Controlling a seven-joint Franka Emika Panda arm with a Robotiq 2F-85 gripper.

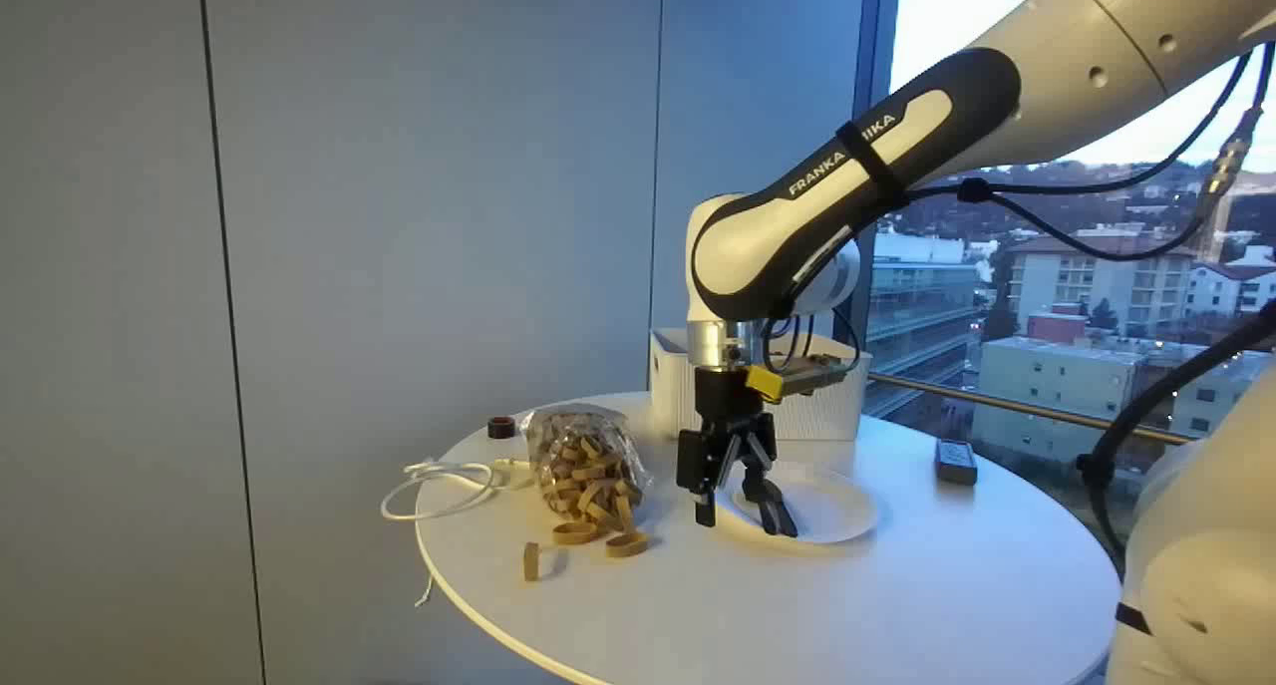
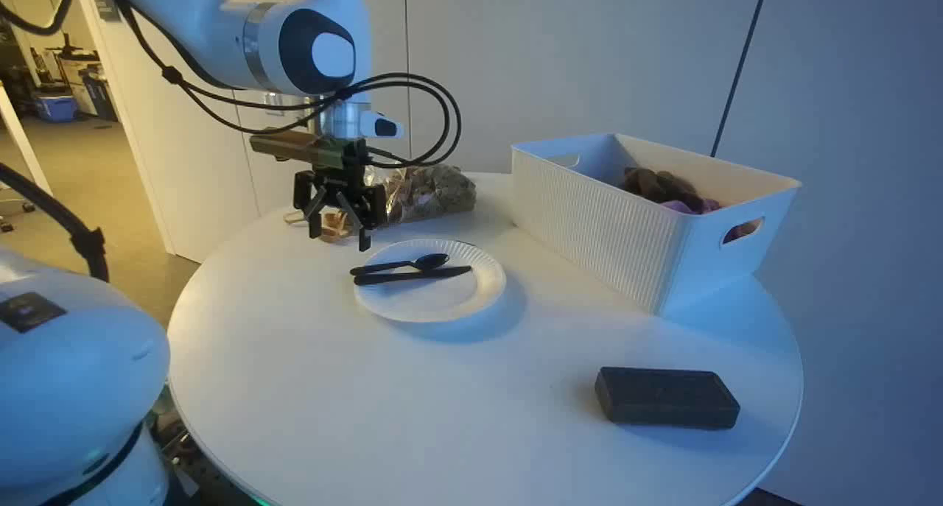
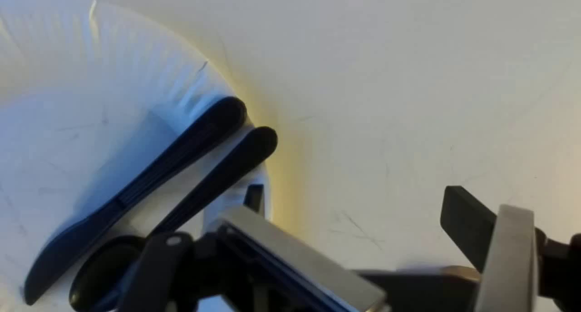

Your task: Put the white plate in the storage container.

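Paper plate (image 2: 438, 301), white and fluted-rimmed, lies on the round table (image 2: 368, 403), bearing a black spoon (image 2: 431, 261) and black knife (image 2: 412, 275). Near the plate's edge hangs the gripper (image 2: 339, 236), fingers spread apart. The ribbed storage container (image 2: 604, 226) stands apart; a clear bag of tan rings (image 1: 588, 456) and a dark rectangular block (image 2: 663, 399) lie toward the table's edge.

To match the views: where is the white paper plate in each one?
In an exterior view: white paper plate right of center, lower half.
In an exterior view: the plate just below and left of center.
Wrist view: the plate on the left, cut off by that edge.
Shared landmark: the robot's hand, visible in all three.
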